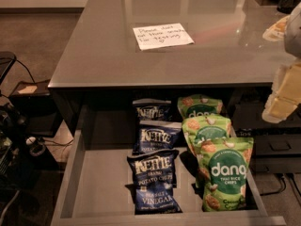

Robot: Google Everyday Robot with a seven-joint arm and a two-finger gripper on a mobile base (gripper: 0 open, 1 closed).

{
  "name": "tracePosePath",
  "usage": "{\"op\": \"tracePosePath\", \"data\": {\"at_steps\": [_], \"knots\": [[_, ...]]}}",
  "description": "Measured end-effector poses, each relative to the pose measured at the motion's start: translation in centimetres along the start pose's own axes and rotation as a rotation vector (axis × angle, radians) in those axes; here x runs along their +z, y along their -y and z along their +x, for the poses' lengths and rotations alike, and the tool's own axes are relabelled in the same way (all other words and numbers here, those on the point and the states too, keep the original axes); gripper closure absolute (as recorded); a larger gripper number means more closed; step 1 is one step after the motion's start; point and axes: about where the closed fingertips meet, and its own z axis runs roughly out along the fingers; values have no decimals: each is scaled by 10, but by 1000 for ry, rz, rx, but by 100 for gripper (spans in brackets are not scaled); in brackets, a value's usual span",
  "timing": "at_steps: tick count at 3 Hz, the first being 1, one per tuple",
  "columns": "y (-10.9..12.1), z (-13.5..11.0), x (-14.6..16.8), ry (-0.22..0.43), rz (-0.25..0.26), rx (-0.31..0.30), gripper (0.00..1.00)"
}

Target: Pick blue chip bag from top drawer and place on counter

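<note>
The top drawer (pixel 101 182) stands pulled open below the counter (pixel 108 55). Three navy-blue Kettle chip bags lie in a row down its middle: the front one (pixel 153 180) with white "VINEGAR" lettering, the middle one (pixel 159 136), and the back one (pixel 151 111) partly under the counter edge. My gripper (pixel 282 100), pale and yellowish, hangs at the right edge of the view, above and to the right of the drawer, apart from all the bags and holding nothing that shows.
Three green "dang" rice chip bags (pixel 225 173) stand to the right of the blue ones. A white handwritten note (pixel 162 36) lies on the counter. A pale finger of my gripper shows at the counter's right edge. Dark equipment and cables (pixel 19 135) are at the left.
</note>
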Motion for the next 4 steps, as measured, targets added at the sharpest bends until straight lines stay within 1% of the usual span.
{"op": "tracePosePath", "data": {"at_steps": [1,2,3,4], "knots": [[0,0,0,0,0,0,0],[-13,-6,14,66,-26,15,0],[-36,-20,42,173,-71,38,0],[-57,-40,71,263,-107,56,0]]}}
